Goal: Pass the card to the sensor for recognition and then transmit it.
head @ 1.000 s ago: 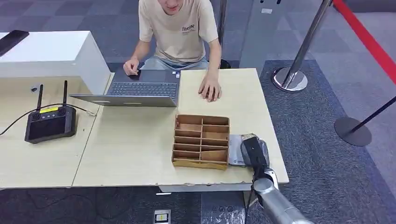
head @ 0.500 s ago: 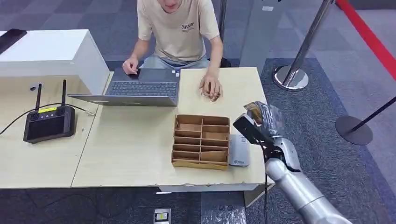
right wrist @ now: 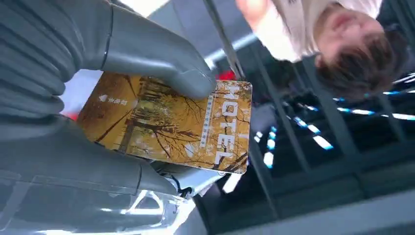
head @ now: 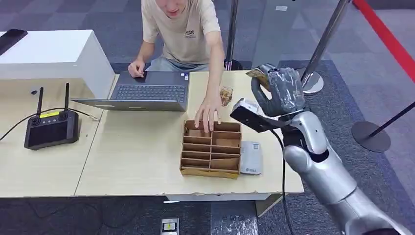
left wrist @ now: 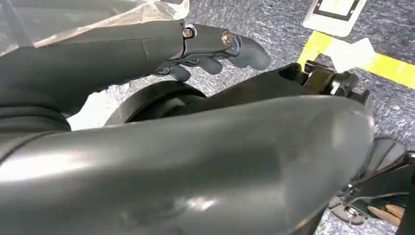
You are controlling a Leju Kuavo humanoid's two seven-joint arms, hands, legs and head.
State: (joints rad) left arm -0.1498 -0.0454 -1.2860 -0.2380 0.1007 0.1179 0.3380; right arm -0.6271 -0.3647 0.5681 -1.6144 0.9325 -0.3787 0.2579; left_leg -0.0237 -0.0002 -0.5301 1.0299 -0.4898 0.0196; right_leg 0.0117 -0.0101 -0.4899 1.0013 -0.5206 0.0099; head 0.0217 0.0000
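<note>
Right hand (head: 281, 90), raised in the upper right of the head view, pinches the card (right wrist: 171, 125) between thumb (right wrist: 156, 58) and fingers; in the right wrist view its free end, printed "HOTEL", projects beyond the grip. The sensor (head: 250, 157), a grey pad, lies on the surface (head: 137, 161) at lower centre, just beside the wooden divider box (head: 211, 148). A person's hand (head: 206, 116) rests at the box's far edge. Left hand (left wrist: 215, 46) hangs above the floor, fingers curled, holding nothing. Likely risks: the shallow pinch may let the card slip during handover; the arm may meet the person's reach.
</note>
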